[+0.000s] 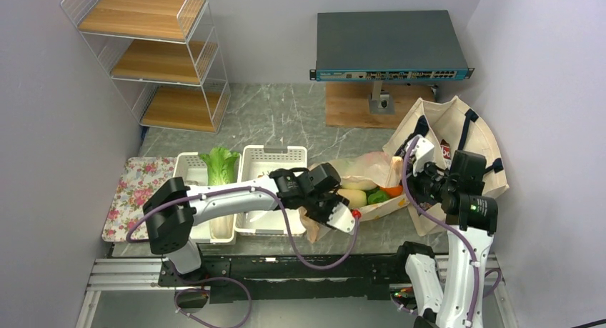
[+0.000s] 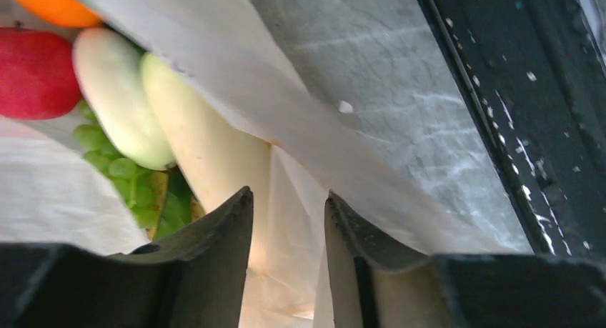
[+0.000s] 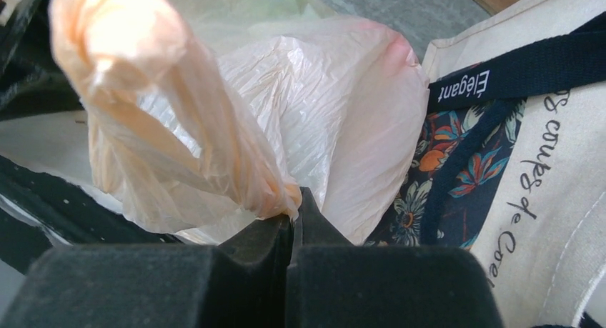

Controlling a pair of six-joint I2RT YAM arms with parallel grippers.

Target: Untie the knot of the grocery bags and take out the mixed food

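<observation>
The peach-beige plastic bag [image 1: 366, 162] lies open-mouthed beside the cream floral tote [image 1: 464, 138]. My right gripper [image 3: 293, 205] is shut on a twisted strand of the bag's top [image 3: 221, 138]; whether it is still the knot I cannot tell. My left gripper [image 2: 288, 199] is at the bag's near edge, jaws apart, with thin bag film [image 2: 293, 235] showing in the gap. Just beyond its fingertips [image 2: 243, 199] lie two white radishes [image 2: 118, 92], a red apple [image 2: 32, 71], an orange [image 2: 53, 3] and green grapes [image 2: 114, 160]. A leafy cabbage [image 1: 219, 164] rests in a white basket [image 1: 187, 167].
A second white basket [image 1: 275, 156] stands next to the first, and a floral tray [image 1: 132, 196] lies at the far left. A wire shelf rack [image 1: 154, 53] and a network switch [image 1: 389, 43] on a wooden board stand at the back. The table's dark front rail [image 2: 529, 113] runs close by.
</observation>
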